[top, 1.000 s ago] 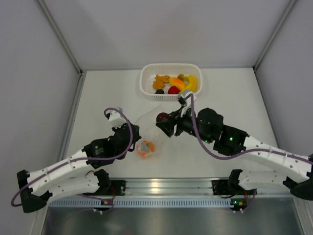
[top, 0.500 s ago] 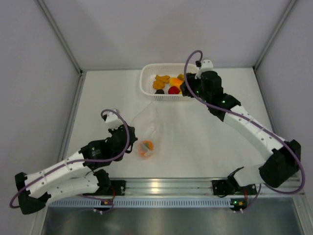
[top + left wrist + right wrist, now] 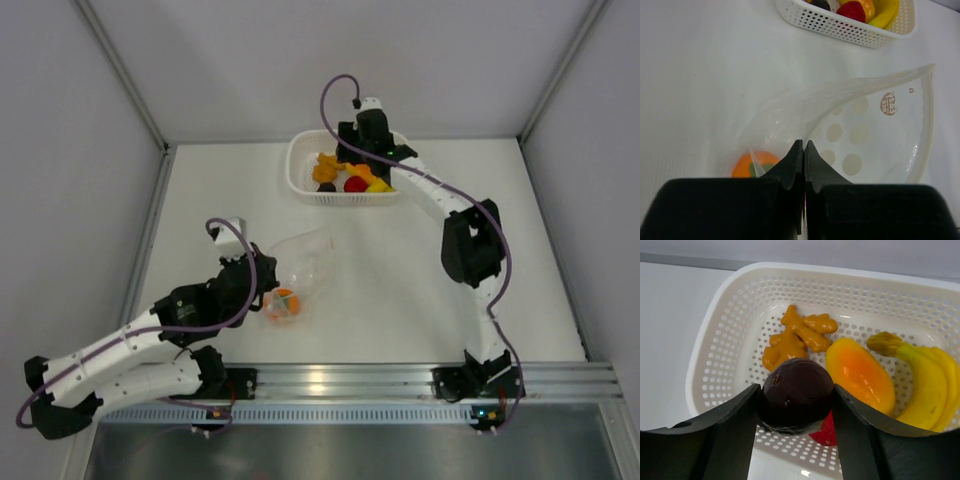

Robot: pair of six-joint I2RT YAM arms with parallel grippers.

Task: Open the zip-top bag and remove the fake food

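The zip-top bag (image 3: 305, 262) (image 3: 870, 120), clear with white dots, is held up open with a round orange piece (image 3: 283, 304) (image 3: 746, 165) still inside. My left gripper (image 3: 266, 287) (image 3: 804, 145) is shut on the bag's near edge. My right gripper (image 3: 352, 168) (image 3: 796, 399) hangs over the white basket (image 3: 299, 168) (image 3: 715, 340), shut on a dark purple piece (image 3: 796, 392). Below it in the basket lie a yellow banana (image 3: 930, 385), an orange-yellow mango (image 3: 860, 371), orange bits (image 3: 795, 337) and a red fruit (image 3: 826, 432).
The basket stands at the table's far edge, near the back wall. Grey side walls close in the table on the left and right. A metal rail with both arm bases runs along the near edge (image 3: 330, 385).
My right arm has swung from beside the bag's mouth out to the basket, carrying the dark purple piece. The left gripper has stayed shut on the bag, which shifted slightly.
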